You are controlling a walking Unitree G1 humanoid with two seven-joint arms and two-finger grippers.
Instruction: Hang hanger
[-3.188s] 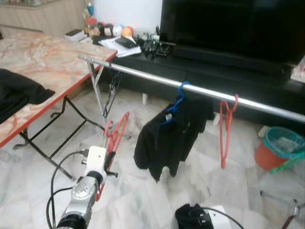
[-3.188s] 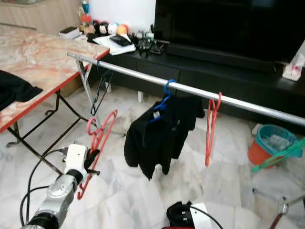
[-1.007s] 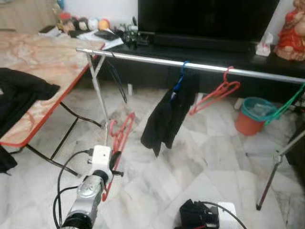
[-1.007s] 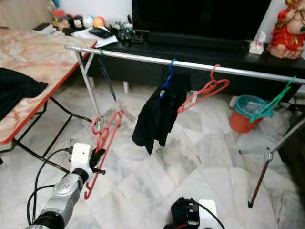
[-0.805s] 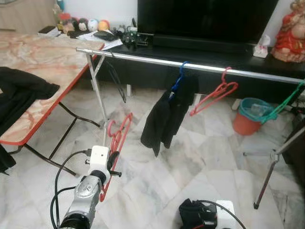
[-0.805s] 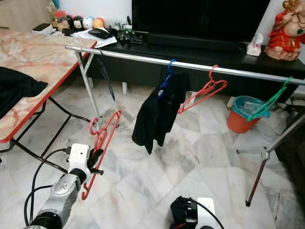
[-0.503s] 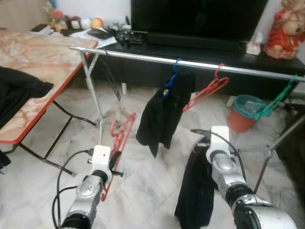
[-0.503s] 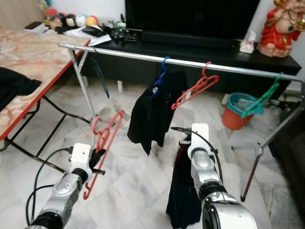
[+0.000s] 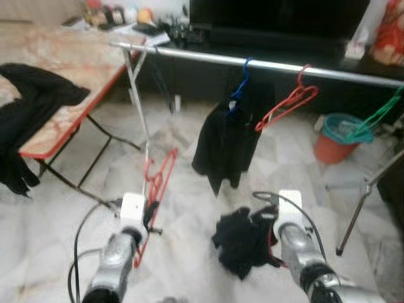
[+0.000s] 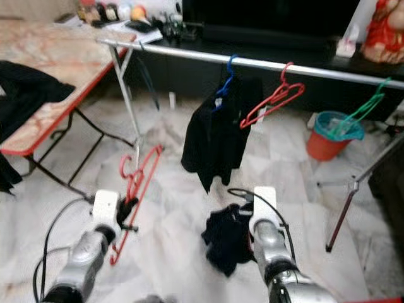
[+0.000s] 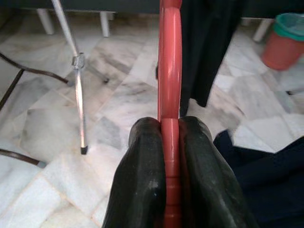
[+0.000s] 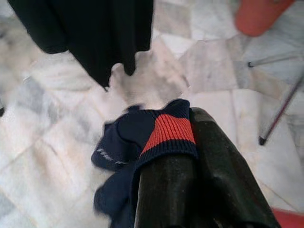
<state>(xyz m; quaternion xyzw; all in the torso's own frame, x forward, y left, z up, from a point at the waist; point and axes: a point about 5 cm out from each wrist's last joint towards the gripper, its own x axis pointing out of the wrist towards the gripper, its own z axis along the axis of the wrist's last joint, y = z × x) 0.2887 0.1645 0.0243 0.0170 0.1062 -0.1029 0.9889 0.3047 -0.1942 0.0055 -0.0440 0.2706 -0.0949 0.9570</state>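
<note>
The left hand (image 11: 171, 142) is clamped on a red hanger (image 9: 158, 189); the right hand (image 12: 190, 142) is clamped on a dark garment (image 10: 224, 240) below the rail (image 10: 252, 63).

Rail (image 9: 265, 63): spans the room ahead, in front of the TV unit (image 10: 328, 60).
On rail, left to right: shirt (image 9: 230, 142), bare hanger (image 9: 287, 107), another hanger (image 9: 379, 117).
Table (image 9: 63, 57): left, cloth (image 9: 28, 107) draped over its edge.
Bucket (image 9: 338, 136): on the floor, right, behind the rail.
Left gripper (image 11: 171, 137): low left, holding a hanger (image 9: 158, 183).
Right gripper (image 12: 190, 137): low right, holding a garment (image 9: 243, 240).
</note>
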